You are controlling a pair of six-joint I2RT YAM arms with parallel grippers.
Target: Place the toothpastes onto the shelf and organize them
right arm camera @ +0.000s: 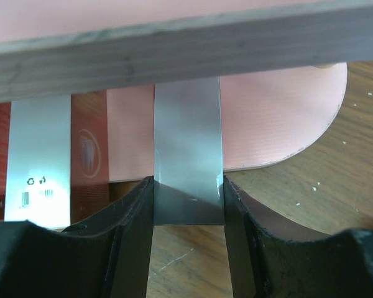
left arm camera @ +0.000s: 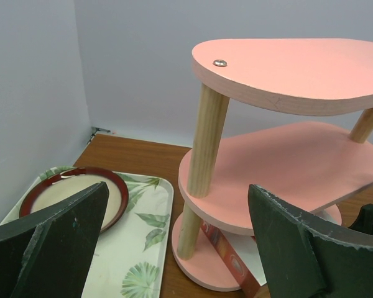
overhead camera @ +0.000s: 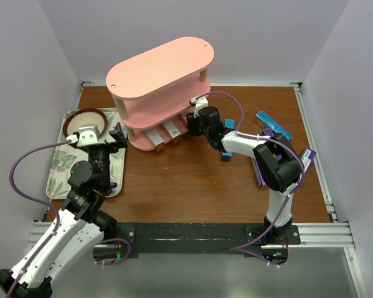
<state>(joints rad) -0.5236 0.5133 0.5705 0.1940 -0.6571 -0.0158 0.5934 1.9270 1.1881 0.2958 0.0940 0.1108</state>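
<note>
right gripper (right arm camera: 188, 187): we see its jaws clamped on the long sides of a silver-faced toothpaste, at the near right edge of the shelf's lowest board.
held toothpaste (right arm camera: 188, 133): its far end lies flat on the lowest pink board, under the edge of the board above. Its near end juts out over the table (overhead camera: 186, 186) between the fingers.
red-and-white box (right arm camera: 40, 155): it lies on the same board, left of the held toothpaste, with a strip of bare pink between them.
shelf (overhead camera: 161, 65): it stands at the far middle of the table. We see nothing on its top board, nor on the part of the middle board that shows.
left gripper (left arm camera: 177, 189): its jaws are spread wide with nothing between them. It hangs above the floral tray (overhead camera: 57, 180), left of the shelf and facing it.
bowl (overhead camera: 85, 119): red-rimmed, it sits at the tray's far end.
loose toothpastes: a blue box (overhead camera: 273, 125) and a purple box (overhead camera: 308, 157) lie on the table at the right, well apart from the shelf. We cannot count the others near the right arm.
</note>
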